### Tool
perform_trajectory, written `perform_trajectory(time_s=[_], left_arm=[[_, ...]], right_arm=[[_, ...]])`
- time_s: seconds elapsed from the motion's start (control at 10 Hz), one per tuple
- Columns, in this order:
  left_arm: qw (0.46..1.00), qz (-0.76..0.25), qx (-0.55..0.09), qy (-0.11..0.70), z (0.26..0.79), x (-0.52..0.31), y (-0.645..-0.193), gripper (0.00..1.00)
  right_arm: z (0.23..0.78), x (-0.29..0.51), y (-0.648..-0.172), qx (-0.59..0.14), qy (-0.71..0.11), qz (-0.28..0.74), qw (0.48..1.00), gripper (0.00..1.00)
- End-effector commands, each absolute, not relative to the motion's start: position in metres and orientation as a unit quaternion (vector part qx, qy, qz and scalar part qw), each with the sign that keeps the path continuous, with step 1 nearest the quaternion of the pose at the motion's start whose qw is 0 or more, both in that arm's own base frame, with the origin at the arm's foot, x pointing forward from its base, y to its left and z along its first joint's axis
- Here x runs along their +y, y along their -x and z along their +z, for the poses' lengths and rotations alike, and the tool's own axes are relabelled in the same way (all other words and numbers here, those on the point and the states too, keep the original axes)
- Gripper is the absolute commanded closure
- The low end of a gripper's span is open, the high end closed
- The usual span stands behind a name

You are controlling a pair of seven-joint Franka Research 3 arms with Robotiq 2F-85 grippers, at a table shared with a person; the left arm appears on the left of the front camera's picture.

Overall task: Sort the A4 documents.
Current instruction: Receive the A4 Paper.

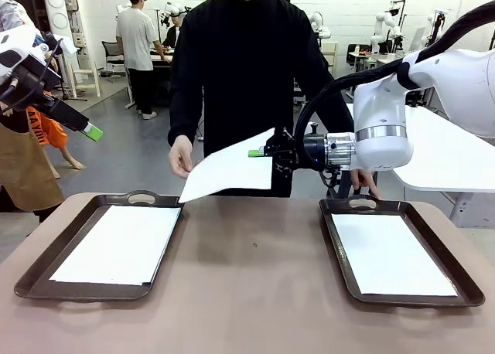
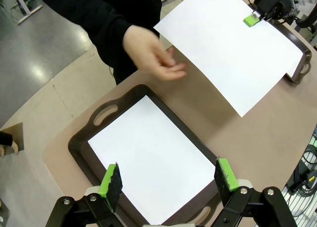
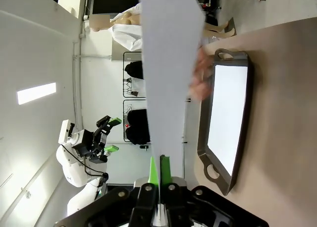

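Currently, at the left edge of the brown surface (image 1: 255,284), a dark brown handled tray (image 1: 31,280) lies flat with a plain white A4 paper sheet (image 1: 120,246) resting inside it, squared to the tray floor, likely as one sorting pile. Above that tray hangs the left tool (image 2: 167,180), its two green pads well apart and holding nothing; it seems to wait there so it is ready over its own tray.

Toward the far edge near the middle, the person's hand (image 1: 180,154) sits open just beside the low corner of a second white sheet (image 1: 232,168). This sheet is in the air, tilted, its lower end drooping toward the left tray. The person appears to be handing it over or letting it go.

At the sheet's upper right edge, the right tool (image 1: 259,153) is closed tight on the paper, pinching it by a thin margin between the green pads. Gripping only the edge lets the sheet hang free for carrying.

At the right edge of the surface lies a second dark brown tray (image 1: 464,296), with another white sheet (image 1: 390,253) flat inside, probably the other pile.
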State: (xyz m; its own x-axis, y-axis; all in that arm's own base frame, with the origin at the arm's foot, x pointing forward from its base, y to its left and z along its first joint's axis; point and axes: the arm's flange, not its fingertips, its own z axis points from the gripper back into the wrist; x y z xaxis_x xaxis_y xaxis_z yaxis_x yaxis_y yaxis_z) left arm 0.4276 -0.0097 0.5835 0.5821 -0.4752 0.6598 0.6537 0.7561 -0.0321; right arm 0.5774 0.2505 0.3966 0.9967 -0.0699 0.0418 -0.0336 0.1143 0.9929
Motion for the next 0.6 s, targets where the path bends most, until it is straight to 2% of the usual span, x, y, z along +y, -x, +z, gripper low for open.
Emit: perform_trajectory(time_s=[0.0,0.5], left_arm=[[0.878,-0.323,-0.326,0.136,0.5838,-0.0092,-0.4269,0.03],[0.878,-0.323,-0.326,0.136,0.5838,-0.0092,-0.4269,0.03]], right_arm=[[0.3967,0.2510,-0.5840,-0.035,-0.674,0.011,0.738,1.00],[0.3966,0.2505,-0.5774,-0.039,-0.665,-0.012,0.745,1.00]])
